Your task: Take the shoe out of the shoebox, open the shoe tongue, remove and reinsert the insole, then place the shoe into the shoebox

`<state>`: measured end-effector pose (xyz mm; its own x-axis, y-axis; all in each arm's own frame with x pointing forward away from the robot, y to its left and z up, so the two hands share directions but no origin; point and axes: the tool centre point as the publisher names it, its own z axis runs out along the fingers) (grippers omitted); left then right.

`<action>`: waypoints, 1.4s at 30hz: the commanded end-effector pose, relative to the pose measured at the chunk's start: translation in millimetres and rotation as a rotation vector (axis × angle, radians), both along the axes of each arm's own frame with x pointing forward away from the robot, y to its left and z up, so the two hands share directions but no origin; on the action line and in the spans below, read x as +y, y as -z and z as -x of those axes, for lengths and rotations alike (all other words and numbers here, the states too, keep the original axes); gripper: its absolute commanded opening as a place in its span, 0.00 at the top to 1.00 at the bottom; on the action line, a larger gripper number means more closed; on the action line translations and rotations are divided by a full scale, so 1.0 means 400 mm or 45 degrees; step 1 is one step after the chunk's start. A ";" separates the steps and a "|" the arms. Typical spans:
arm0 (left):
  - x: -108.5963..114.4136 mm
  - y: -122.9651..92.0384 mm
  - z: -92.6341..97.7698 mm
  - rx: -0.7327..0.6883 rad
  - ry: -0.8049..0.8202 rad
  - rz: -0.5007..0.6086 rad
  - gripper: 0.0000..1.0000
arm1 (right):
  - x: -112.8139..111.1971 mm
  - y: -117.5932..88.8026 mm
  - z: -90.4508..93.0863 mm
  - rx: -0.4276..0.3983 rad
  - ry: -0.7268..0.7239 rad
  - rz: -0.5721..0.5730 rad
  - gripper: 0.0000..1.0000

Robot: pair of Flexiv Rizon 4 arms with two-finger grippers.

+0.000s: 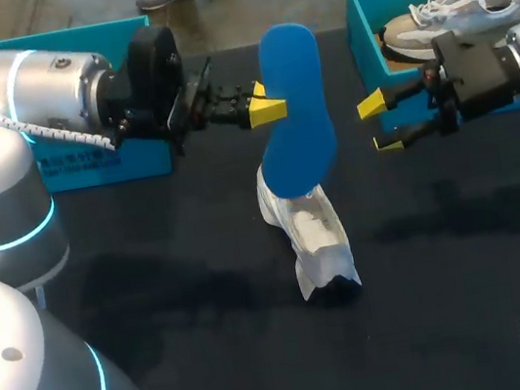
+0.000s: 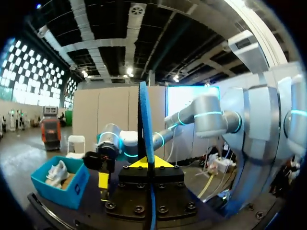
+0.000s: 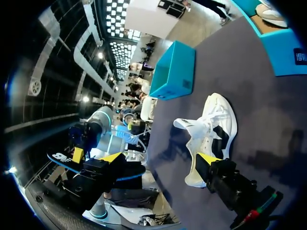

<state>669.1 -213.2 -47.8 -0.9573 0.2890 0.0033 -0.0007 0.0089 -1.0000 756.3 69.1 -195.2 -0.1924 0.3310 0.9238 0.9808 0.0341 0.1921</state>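
black table (image 1: 158, 300) | white shoe (image 1: 314, 236) mid | teal box (image 1: 136, 160) far-left | shoebox (image 1: 368, 49) far-right

shoe (image 1: 316, 234): white, mid-table, tongue seemingly open | insole (image 1: 293, 101): blue, out, upright above it | shoebox (image 1: 363, 30): teal, open, far right

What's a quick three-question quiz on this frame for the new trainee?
1. True or false: the blue insole sits inside the white shoe lying on the table.
2. What is held between the fingers of the left gripper? A: the blue insole. B: a shoelace. C: nothing.
3. Fill in the blank: the fingers of the right gripper are ____ (open or shut).

Key: 1 false, the insole is held upright in the air above the shoe; 2 A; 3 open.
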 end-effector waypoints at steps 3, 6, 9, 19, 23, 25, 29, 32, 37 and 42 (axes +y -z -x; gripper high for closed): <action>-0.003 -0.003 -0.006 -0.613 -0.051 0.088 1.00 | -0.002 -0.002 0.004 0.008 0.003 -0.023 0.00; -0.003 -0.003 -0.006 -0.613 -0.051 0.088 1.00 | 0.010 -0.002 0.003 0.016 -0.019 -0.053 0.00; -0.003 -0.003 -0.006 -0.613 -0.051 0.088 1.00 | 0.018 -0.005 0.006 0.028 -0.037 -0.083 0.00; -0.003 0.077 -0.038 -1.104 0.033 0.155 1.00 | 0.021 -0.019 0.018 0.028 -0.033 -0.077 0.00; -0.005 0.101 -0.053 -1.292 0.010 0.216 1.00 | 0.015 -0.025 0.024 0.024 -0.018 -0.073 0.00; -0.003 0.111 -0.062 -1.414 0.013 0.259 1.00 | 0.009 -0.028 0.027 0.023 -0.010 -0.075 0.00; 0.004 0.129 -0.084 -1.637 0.035 0.300 1.00 | -0.001 -0.035 0.029 0.020 0.005 -0.086 0.00; 0.006 0.143 -0.105 -1.790 -0.016 0.286 1.00 | -0.002 -0.043 0.029 0.013 0.002 -0.092 0.00; 0.006 0.165 -0.124 -2.010 -0.045 0.299 1.00 | -0.002 -0.062 0.030 -0.005 -0.004 -0.122 0.00; 0.009 0.192 -0.135 -2.119 -0.043 0.286 1.00 | -0.004 -0.080 0.026 -0.033 0.003 -0.147 0.00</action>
<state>726.7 -209.1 -116.3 -0.1622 0.1713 -0.9718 0.9733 -0.1342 -0.1862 746.9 67.3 -164.4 -0.2154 0.2223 0.9509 0.9758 0.0117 0.2183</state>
